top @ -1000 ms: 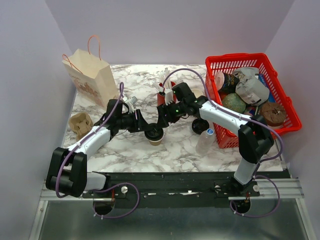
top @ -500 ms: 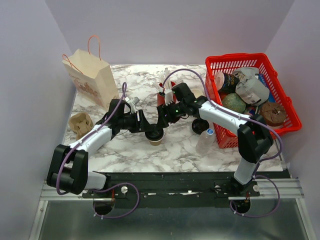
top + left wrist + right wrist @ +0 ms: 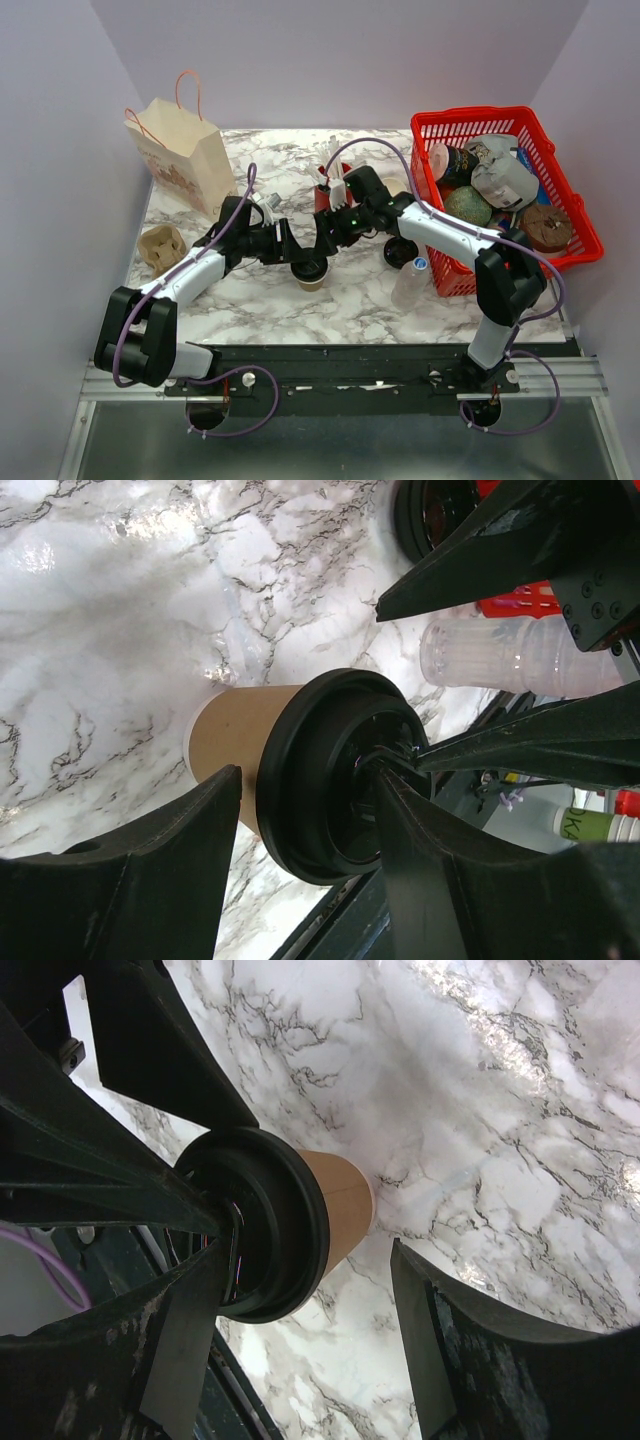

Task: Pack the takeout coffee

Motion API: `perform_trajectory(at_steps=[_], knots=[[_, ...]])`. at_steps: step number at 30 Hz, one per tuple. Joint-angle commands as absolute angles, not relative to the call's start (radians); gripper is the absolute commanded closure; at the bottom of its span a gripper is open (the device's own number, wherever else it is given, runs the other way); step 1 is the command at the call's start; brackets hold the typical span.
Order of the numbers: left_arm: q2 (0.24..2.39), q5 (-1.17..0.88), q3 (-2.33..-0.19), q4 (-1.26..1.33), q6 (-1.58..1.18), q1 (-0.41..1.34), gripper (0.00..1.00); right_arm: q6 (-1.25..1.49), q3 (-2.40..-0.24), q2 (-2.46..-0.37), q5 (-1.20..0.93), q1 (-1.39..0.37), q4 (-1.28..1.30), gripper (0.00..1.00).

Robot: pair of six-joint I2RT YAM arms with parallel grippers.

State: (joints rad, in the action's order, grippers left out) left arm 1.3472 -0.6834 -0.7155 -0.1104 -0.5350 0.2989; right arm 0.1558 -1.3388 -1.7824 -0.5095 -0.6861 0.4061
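Two grippers meet at the takeout coffee (image 3: 311,270), upright on the surface (image 3: 350,300) — right gripper (image 3: 310,1248) spread loose around its lid (image 3: 262,1222), left gripper (image 3: 310,778) straddling it, pinch unclear — probably steadying it for lifting.

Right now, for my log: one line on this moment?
takeout coffee upright | left gripper straddles it, grip unclear | right gripper open around it

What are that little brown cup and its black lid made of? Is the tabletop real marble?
Cup: likely kraft paper, matte tan wall. Lid: probably moulded plastic, black, slight sheen, raised rings. Tabletop: glossy white with grey veins and glare; real marble or a printed surface, I cannot tell.
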Motion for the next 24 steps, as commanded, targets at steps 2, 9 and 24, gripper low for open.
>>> perform_trajectory(at_steps=[2,9,24], knots=[[1.345,-0.657,-0.746,-0.141,-0.511,0.305,0.36,0.140,-1.310,-1.769,-0.497,-0.692,0.426,0.24],[1.341,-0.653,-0.746,-0.146,-0.506,0.305,0.37,0.137,-1.273,-1.750,-0.499,-0.692,0.431,0.24],[1.284,-0.663,-0.719,-0.199,-0.462,0.296,0.36,0.135,-1.298,-1.767,-0.537,-0.692,0.402,0.23]])
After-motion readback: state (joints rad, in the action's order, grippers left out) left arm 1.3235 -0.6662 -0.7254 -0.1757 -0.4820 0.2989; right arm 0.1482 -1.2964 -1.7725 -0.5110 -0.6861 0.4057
